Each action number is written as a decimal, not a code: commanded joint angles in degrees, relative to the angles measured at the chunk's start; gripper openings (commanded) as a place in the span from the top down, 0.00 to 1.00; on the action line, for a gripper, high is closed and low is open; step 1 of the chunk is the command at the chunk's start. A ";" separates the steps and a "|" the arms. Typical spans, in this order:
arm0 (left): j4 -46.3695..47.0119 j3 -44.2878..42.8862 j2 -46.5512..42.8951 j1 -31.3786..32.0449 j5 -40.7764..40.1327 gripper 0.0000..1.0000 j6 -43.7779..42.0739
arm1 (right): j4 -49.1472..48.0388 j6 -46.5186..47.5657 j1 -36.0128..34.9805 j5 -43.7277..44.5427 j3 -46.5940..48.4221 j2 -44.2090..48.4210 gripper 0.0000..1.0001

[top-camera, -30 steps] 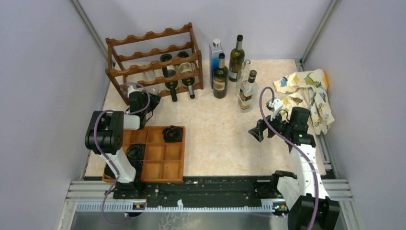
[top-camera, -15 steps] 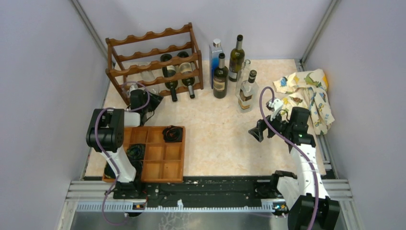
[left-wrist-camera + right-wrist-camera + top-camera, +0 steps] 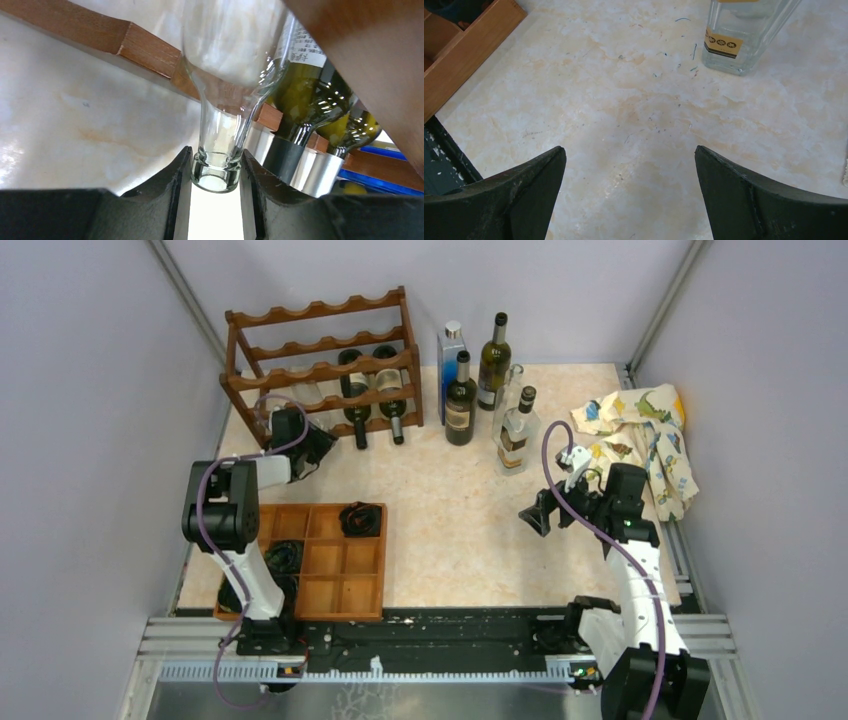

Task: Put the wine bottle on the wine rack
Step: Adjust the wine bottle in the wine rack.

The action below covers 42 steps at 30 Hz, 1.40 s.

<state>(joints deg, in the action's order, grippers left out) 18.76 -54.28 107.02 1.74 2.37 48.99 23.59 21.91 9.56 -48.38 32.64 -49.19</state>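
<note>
The dark reddish-brown wine rack (image 3: 316,312) stands at the back left, with two green bottles (image 3: 352,400) lying in a lower tier. A clear glass wine bottle (image 3: 220,100) lies with its body inside the rack's rails (image 3: 145,50), beside those green bottles (image 3: 305,95). My left gripper (image 3: 216,172) is shut on the clear bottle's neck, just below the lip. In the top view, the left gripper (image 3: 305,445) sits at the rack's front left foot. My right gripper (image 3: 540,515) hangs open over bare table at the right, nothing between its fingers (image 3: 539,175).
Several upright bottles (image 3: 461,400) stand right of the rack, and a clear square one (image 3: 516,435) is nearest the right arm. A patterned cloth (image 3: 645,430) lies at the far right. A wooden compartment tray (image 3: 330,570) sits front left, by the left arm's base.
My left gripper has moved away from me toward the rack, sliding the clear bottle further in. The rack has shifted slightly backward. The right arm has not moved.
</note>
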 commanded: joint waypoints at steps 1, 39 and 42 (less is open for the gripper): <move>-15.02 -2.47 2.80 -0.59 -4.51 0.91 -8.76 | -1.40 0.49 0.46 -1.87 0.76 0.32 0.02; -11.45 -6.53 -1.82 -0.94 -5.93 0.45 -16.74 | -1.27 0.59 0.46 -1.96 0.76 0.66 0.02; -11.44 -5.58 -2.60 -0.94 -6.17 0.39 -16.17 | -1.27 0.68 0.46 -1.98 0.76 0.70 0.02</move>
<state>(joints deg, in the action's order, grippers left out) 5.08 -61.47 107.26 1.13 -2.55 31.62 23.59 21.93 9.56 -48.97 32.67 -49.19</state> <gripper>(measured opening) 0.576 0.985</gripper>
